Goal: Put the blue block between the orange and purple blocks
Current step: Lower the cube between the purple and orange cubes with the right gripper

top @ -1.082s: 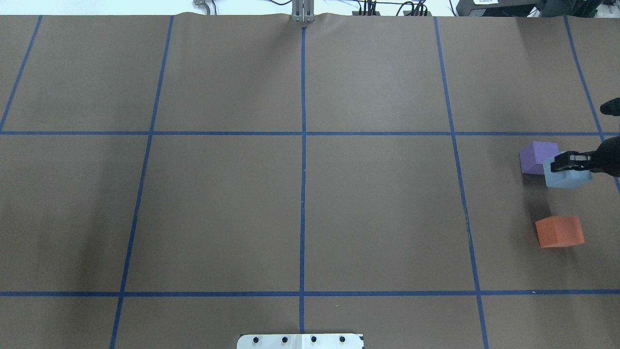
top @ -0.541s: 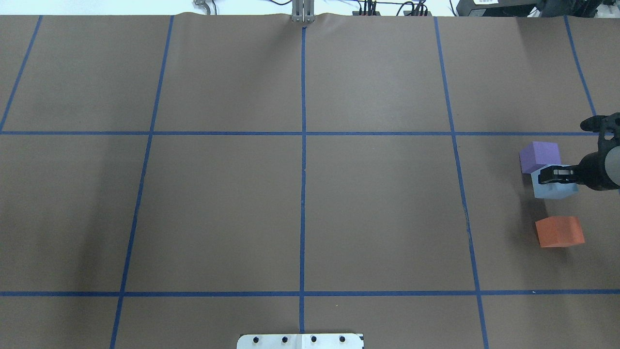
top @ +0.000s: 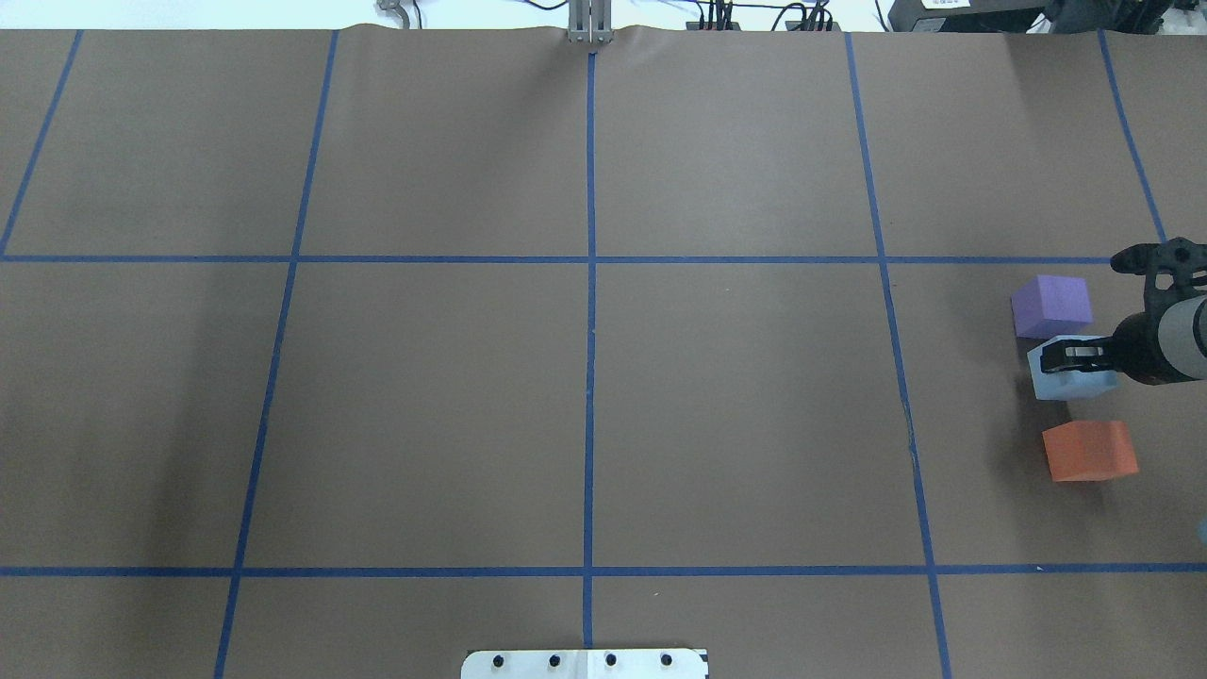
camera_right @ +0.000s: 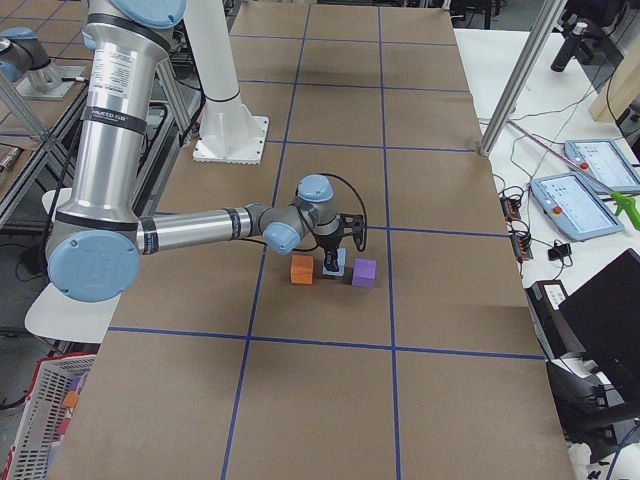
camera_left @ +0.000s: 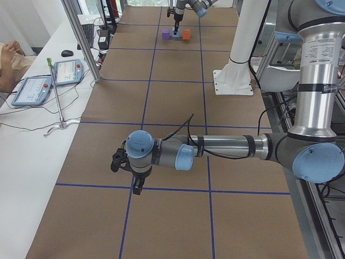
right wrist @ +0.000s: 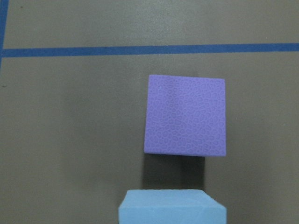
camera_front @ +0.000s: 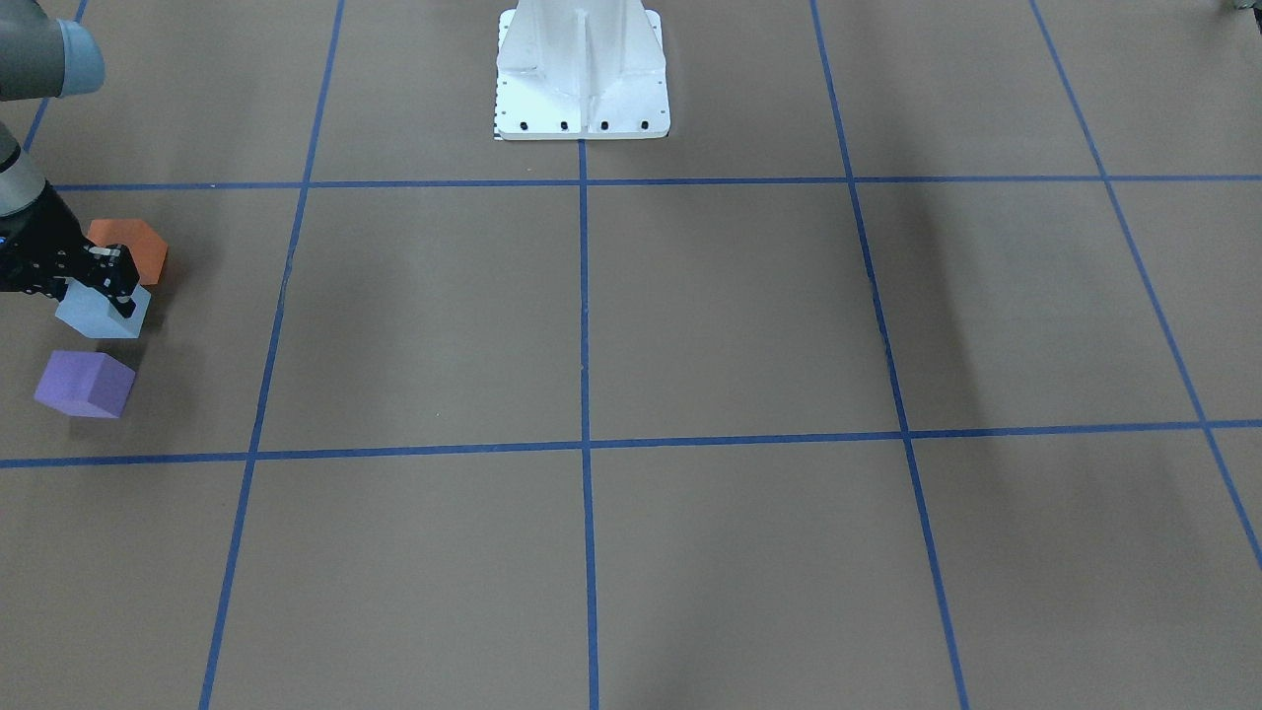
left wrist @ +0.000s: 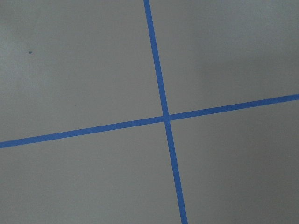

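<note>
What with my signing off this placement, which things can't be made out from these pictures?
Overhead view: the right tool covers the top of the blue block; whether it rests on the table is unclear.
Right wrist view: the bottom edge cuts off the blue block.
Front-facing view: the right tool partly hides the orange block.
Exterior left view: the right tool is too small to tell open or shut.

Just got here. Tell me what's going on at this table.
The right gripper holds the blue block in its jaws, in the gap between the purple block and the orange block. The block is not yet released; whether it already rests on the table is unclear. The left gripper hangs over bare paper far from the blocks, with nothing near it.
</note>
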`<state>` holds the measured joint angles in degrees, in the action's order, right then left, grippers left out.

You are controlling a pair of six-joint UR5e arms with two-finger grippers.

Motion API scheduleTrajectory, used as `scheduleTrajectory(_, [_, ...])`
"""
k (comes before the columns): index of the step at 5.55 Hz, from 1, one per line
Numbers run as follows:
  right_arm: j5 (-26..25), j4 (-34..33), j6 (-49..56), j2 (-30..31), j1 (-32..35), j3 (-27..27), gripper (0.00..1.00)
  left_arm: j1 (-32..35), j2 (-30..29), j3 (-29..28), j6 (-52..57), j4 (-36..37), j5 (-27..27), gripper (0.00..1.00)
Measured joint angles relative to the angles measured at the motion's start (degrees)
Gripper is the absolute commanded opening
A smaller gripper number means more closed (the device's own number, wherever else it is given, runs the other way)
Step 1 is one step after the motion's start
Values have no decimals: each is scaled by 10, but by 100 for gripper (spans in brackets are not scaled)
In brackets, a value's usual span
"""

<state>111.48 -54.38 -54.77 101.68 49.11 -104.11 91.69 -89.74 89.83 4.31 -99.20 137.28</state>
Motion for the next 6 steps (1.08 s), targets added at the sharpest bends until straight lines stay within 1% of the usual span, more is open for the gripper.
scheduleTrajectory(1, [-1, 0, 1, -3, -4, 8, 35, 0, 0, 0, 0, 0, 0, 100])
scheduleTrajectory(2, [-1, 0, 1, -4, -6, 11, 42, 0, 0, 0, 0, 1, 0, 100])
scheduleTrajectory(4, [-2, 1, 1, -5, -12, 17, 64, 0, 0, 0, 0, 1, 0, 100])
scheduleTrajectory(5, [-3, 6, 2, -5, -13, 22, 92, 0, 0, 0, 0, 1, 0, 100])
scheduleTrajectory(6, [-6, 15, 2, -5, -15, 25, 99, 0, 0, 0, 0, 1, 0, 100])
